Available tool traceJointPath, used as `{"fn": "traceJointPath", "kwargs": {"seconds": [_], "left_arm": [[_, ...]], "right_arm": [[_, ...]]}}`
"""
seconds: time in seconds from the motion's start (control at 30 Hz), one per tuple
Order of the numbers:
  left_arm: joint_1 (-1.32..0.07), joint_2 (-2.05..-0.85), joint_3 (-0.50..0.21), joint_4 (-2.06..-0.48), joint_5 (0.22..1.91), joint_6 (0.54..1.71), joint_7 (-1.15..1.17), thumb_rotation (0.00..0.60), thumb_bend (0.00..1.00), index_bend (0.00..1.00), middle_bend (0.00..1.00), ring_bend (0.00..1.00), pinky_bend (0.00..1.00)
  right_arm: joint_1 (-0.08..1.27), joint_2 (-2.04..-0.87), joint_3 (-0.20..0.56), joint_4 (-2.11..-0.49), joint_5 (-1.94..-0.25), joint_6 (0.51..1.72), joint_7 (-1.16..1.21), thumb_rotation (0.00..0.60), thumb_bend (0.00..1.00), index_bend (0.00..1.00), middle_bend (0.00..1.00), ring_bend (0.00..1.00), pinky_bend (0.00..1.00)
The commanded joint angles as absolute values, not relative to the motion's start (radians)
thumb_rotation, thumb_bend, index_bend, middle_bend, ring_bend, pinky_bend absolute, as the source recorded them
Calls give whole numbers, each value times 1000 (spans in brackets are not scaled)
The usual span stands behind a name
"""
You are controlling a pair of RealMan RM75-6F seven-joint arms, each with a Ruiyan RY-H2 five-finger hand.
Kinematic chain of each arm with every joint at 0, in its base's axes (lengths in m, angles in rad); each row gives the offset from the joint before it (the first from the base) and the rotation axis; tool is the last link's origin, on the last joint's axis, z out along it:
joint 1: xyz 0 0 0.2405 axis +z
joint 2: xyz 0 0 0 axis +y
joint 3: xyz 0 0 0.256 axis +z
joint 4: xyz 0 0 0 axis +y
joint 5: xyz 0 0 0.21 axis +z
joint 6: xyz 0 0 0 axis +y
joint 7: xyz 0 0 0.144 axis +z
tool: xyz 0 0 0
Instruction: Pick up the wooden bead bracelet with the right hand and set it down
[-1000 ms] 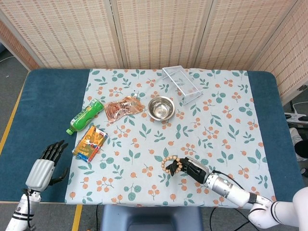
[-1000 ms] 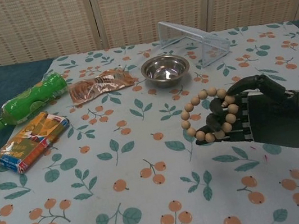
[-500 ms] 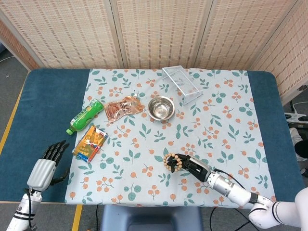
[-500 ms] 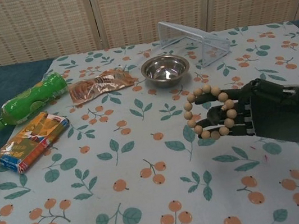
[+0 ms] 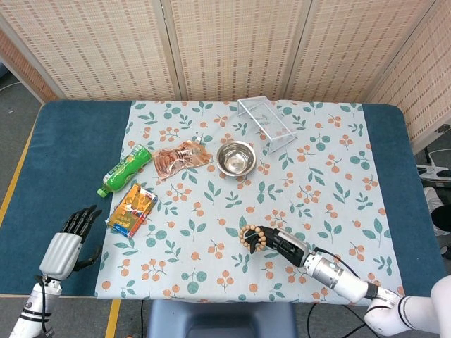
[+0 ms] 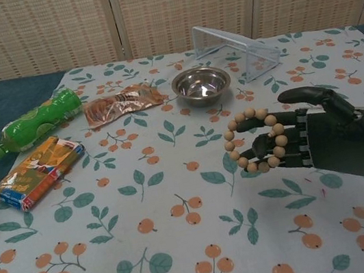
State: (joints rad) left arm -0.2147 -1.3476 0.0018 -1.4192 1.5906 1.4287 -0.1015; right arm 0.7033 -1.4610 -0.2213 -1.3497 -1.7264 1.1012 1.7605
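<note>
**A:** anyone able to read the labels here? The green bottle (image 6: 34,124) and the orange packet (image 6: 37,171) at the left side both have print on them but it's too small and blurry for me, can't make out a single word

**B:** same, nothing readable. As for the main thing: the wooden bead bracelet (image 6: 255,139) is a ring of round tan beads, and it's looped over the dark fingers (image 6: 276,140) of the right hand (image 6: 321,139) at the near right of the floral cloth (image 5: 211,211). Fingers reach out through the ring, thumb raised above it, so the hand carries the bracelet. The beads don't touch the cloth, they hang clear above it

**A:** and the left hand (image 5: 67,243)?

**B:** off the cloth, over the blue table (image 5: 63,162) edge at near left, fingers spread apart, holding nothing

**A:** room around the bracelet?

**B:** plenty, bare cloth left of it and nearer. The shiny round steel bowl (image 6: 200,83) sits farther back, well apart, with the crinkly foil snack bag (image 6: 123,102) to its left and a clear plastic box (image 6: 234,50) tipped on its side at the far end. Woven screens (image 5: 232,46) stand behind the table
</note>
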Motion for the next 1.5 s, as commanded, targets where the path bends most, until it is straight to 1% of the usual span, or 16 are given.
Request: {"fn": "traceJointPath", "kwargs": {"seconds": [0.03, 0.13, 0.17, 0.2, 0.3, 0.37, 0.47, 0.6, 0.87, 1.03, 1.13, 1.27, 1.33, 1.47, 1.5], "left_arm": [[-215, -1347, 2, -1419, 1591, 1429, -101, 600, 446, 0, 0, 0, 110], [-214, -1347, 2, -1420, 1590, 1429, -101, 600, 445, 0, 0, 0, 110], [-214, -1347, 2, -1420, 1589, 1428, -101, 600, 446, 0, 0, 0, 110], [-214, -1347, 2, -1420, 1589, 1428, -101, 600, 446, 0, 0, 0, 110], [-214, -1347, 2, -1420, 1590, 1429, -99, 600, 446, 0, 0, 0, 111], [-214, -1347, 3, -1420, 1590, 1428, -98, 600, 446, 0, 0, 0, 111], [-213, -1347, 2, -1422, 1590, 1430, -97, 600, 447, 0, 0, 0, 111], [-213, -1347, 3, -1422, 1591, 1430, -96, 600, 447, 0, 0, 0, 111], [-213, -1346, 3, -1422, 1595, 1434, -101, 600, 447, 0, 0, 0, 110], [-213, -1345, 5, -1423, 1596, 1435, -100, 600, 448, 0, 0, 0, 111], [-213, -1345, 5, -1423, 1597, 1434, -100, 600, 448, 0, 0, 0, 111], [-214, -1346, 6, -1423, 1596, 1430, -100, 600, 447, 0, 0, 0, 111], [-214, -1346, 7, -1422, 1597, 1430, -100, 600, 446, 0, 0, 0, 110], [-214, -1345, 8, -1423, 1600, 1433, -101, 600, 447, 0, 0, 0, 111], [-214, -1345, 8, -1423, 1600, 1433, -101, 600, 447, 0, 0, 0, 111]], "right_arm": [[705, -1460, -222, -1353, -1726, 1099, 1756, 157, 402, 292, 477, 188, 158], [704, -1459, -225, -1355, -1729, 1102, 1769, 154, 389, 346, 479, 188, 158], [705, -1460, -224, -1355, -1729, 1104, 1774, 151, 400, 366, 479, 188, 158], [704, -1461, -223, -1355, -1728, 1107, 1777, 149, 429, 376, 479, 188, 158], [701, -1464, -223, -1352, -1730, 1114, 1785, 154, 601, 398, 479, 188, 158], [701, -1467, -225, -1346, -1734, 1118, 1786, 162, 679, 407, 480, 188, 158], [700, -1469, -224, -1340, -1735, 1122, 1792, 171, 745, 414, 480, 188, 158], [700, -1470, -226, -1338, -1737, 1126, 1794, 177, 790, 416, 480, 188, 158], [693, -1469, -230, -1334, -1731, 1128, 1780, 180, 798, 417, 480, 188, 159], [692, -1469, -230, -1334, -1729, 1125, 1772, 179, 731, 419, 480, 188, 159], [689, -1468, -229, -1333, -1727, 1127, 1759, 188, 685, 451, 480, 187, 163], [680, -1469, -230, -1331, -1723, 1131, 1751, 217, 679, 462, 480, 187, 167], [677, -1469, -232, -1328, -1724, 1136, 1753, 251, 679, 467, 480, 187, 169], [666, -1469, -230, -1325, -1716, 1147, 1774, 380, 681, 477, 480, 188, 176], [664, -1469, -229, -1323, -1715, 1149, 1779, 399, 682, 477, 480, 188, 177]]}}
